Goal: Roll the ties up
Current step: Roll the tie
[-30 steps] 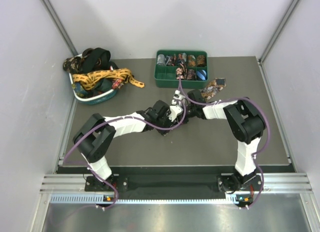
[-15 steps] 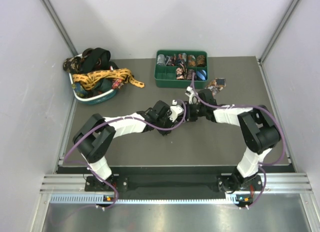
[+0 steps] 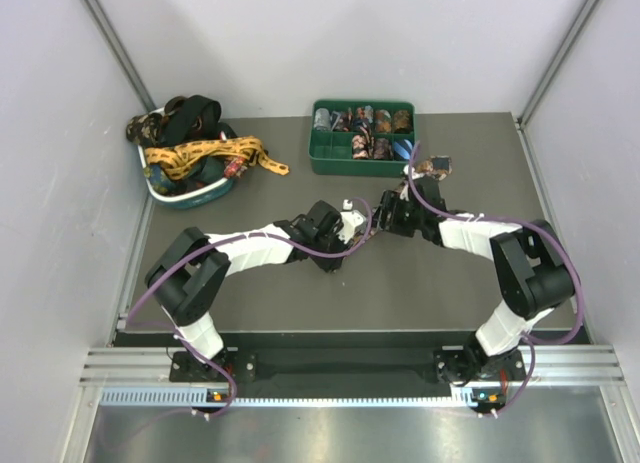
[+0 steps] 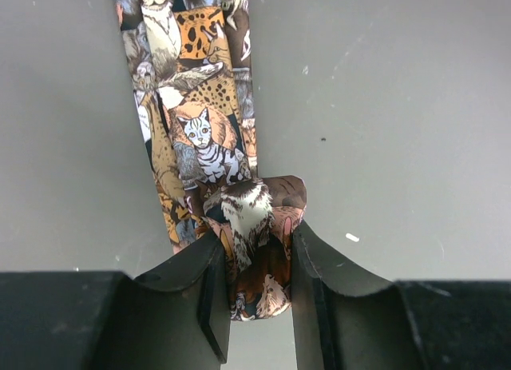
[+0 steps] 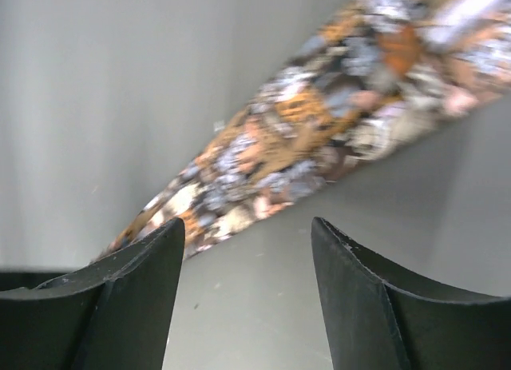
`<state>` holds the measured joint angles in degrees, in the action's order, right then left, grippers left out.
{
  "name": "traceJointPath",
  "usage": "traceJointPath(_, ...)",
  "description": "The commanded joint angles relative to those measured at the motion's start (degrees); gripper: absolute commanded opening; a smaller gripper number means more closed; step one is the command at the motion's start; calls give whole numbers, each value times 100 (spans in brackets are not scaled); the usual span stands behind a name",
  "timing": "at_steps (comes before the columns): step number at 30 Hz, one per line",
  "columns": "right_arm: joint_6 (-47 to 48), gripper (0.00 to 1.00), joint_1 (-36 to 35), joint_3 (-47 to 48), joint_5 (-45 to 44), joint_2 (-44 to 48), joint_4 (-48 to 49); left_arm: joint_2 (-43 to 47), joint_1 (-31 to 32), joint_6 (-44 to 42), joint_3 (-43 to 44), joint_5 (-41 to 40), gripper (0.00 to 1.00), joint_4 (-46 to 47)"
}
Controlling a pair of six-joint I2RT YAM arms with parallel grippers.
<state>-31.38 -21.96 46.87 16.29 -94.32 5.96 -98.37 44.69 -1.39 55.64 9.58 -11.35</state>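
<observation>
A brown animal-print tie (image 4: 196,106) lies flat on the grey table and runs away from my left gripper (image 4: 254,262). That gripper is shut on the tie's rolled end (image 4: 255,226). From above, the left gripper (image 3: 356,227) sits at mid-table, with the tie's far end (image 3: 433,167) showing past the right arm. My right gripper (image 5: 247,234) is open and holds nothing. It hovers just beside the tie's strip (image 5: 319,138), which looks blurred. In the top view the right gripper (image 3: 386,215) is close to the left one.
A green divided tray (image 3: 325,163) at the back centre holds several rolled ties (image 3: 365,121). A white basket (image 3: 160,188) at the back left is piled with loose ties (image 3: 195,153), and a yellow one hangs over its rim. Purple cables run along both arms.
My right gripper has opened wider and moved to the right and nearer the tray. The tie's far end has stayed in place. The left gripper keeps its hold in place.
</observation>
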Motion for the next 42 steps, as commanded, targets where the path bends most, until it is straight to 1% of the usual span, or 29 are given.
traceJointPath(1,-500,64,60,207,-881,21,-190,-42,31,130,70,-211,30,-754)
traceJointPath(2,-545,63,42,304,-935,-59,-391,-51,40,130,105,-281,30,-789)
traceJointPath(3,-693,60,25,392,-961,-129,-507,-60,40,130,114,-299,30,-807)
traceJointPath(4,-781,59,7,549,-1170,-252,-577,-86,40,130,131,-308,30,-824)
traceJointPath(6,-1035,58,-124,586,-1556,-288,-797,-86,31,113,132,-378,30,-851)
traceJointPath(11,-1590,58,-362,630,-2068,-350,-859,-95,31,86,175,-484,31,-930)
traceJointPath(12,-1730,57,-371,752,-2243,-385,-903,-95,31,77,193,-501,31,-965)
traceJointPath(14,-1907,54,-380,963,-2455,-543,-1297,-130,31,60,246,-528,31,-1009)
traceJointPath(15,-2038,51,-388,1199,-2630,-622,-1429,-156,23,51,263,-536,31,-1026)
traceJointPath(16,-2109,48,-415,1332,-2736,-770,-1805,-174,31,42,272,-545,31,-1027)
traceJointPath(18,-2310,45,-459,1674,-3060,-920,-2132,-209,23,42,299,-528,31,-1027)
traceJointPath(20,-2495,43,-485,1746,-3167,-1044,-2213,-227,31,42,307,-501,31,-1018)
traceJointPath(23,-2724,35,-494,1755,-3360,-1106,-2230,-271,31,51,325,-422,31,-983)
traceJointPath(24,-2733,30,-485,1799,-3439,-1132,-2230,-288,31,51,334,-414,31,-983)
traceJointPath(25,-2734,27,-476,1825,-3483,-1167,-2222,-297,31,42,351,-414,31,-1000)
traceJointPath(26,-2725,26,-485,1869,-3493,-1211,-2274,-314,23,25,351,-422,31,-1000)
traceJointPath(27,-2716,20,-476,1983,-3545,-1289,-2335,-332,31,16,369,-431,31,-1009)
traceJointPath(28,-2699,15,-459,2018,-3572,-1325,-2336,-341,23,7,386,-448,31,-1018)
traceJointPath(29,-2681,14,-441,2054,-3598,-1352,-2336,-350,23,-2,395,-440,31,-1018)
traceJointPath(32,-2585,1,-389,2150,-3616,-1510,-2301,-385,22,-11,439,-396,31,-1018)
traceJointPath(35,-2549,0,-292,2160,-3616,-1572,-2248,-455,14,-28,509,-379,31,-1009)
traceJointPath(39,-2523,0,-90,1748,-3677,-1300,-1932,-613,5,-63,632,-282,31,-983)
traceJointPath(42,-2409,0,190,1597,-3581,-1176,-1773,-798,5,-90,869,-168,30,-991)
